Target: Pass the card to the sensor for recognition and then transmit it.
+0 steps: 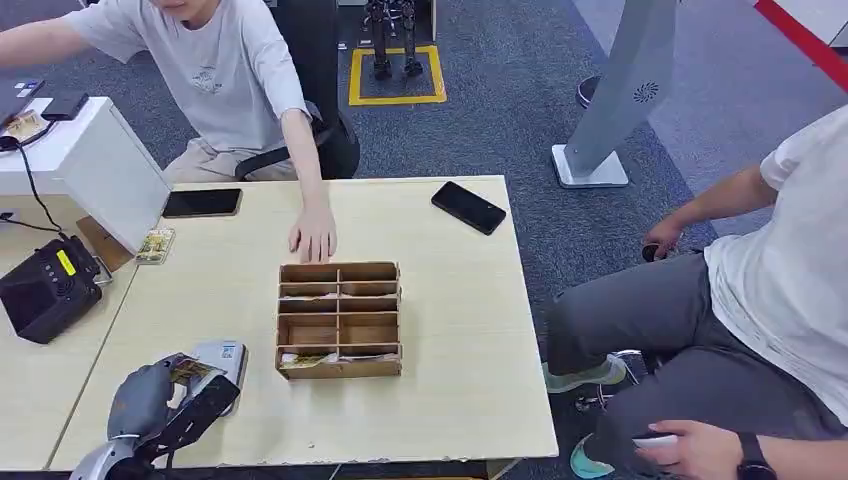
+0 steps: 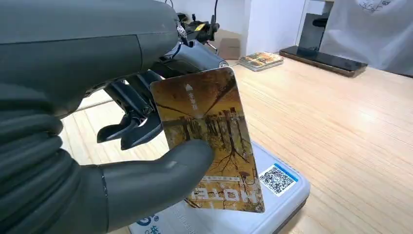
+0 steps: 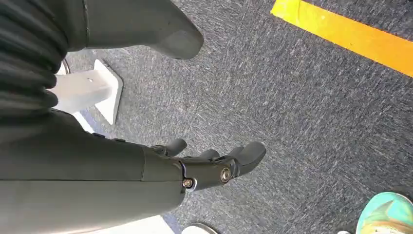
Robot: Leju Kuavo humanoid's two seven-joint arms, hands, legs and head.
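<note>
My left hand pinches a brown and gold hotel card between thumb and fingers, held just above the white card sensor. In the head view the sensor lies on the wooden table near its front left corner, partly under my hand, and the card peeks out between the fingers. My right hand hangs beside the table over grey carpet, fingers loosely spread, holding nothing.
A wooden compartment box with cards stands mid-table; a person's hand rests just behind it. Two black phones and a card stack lie farther back. A black device sits left. Another person sits at the right.
</note>
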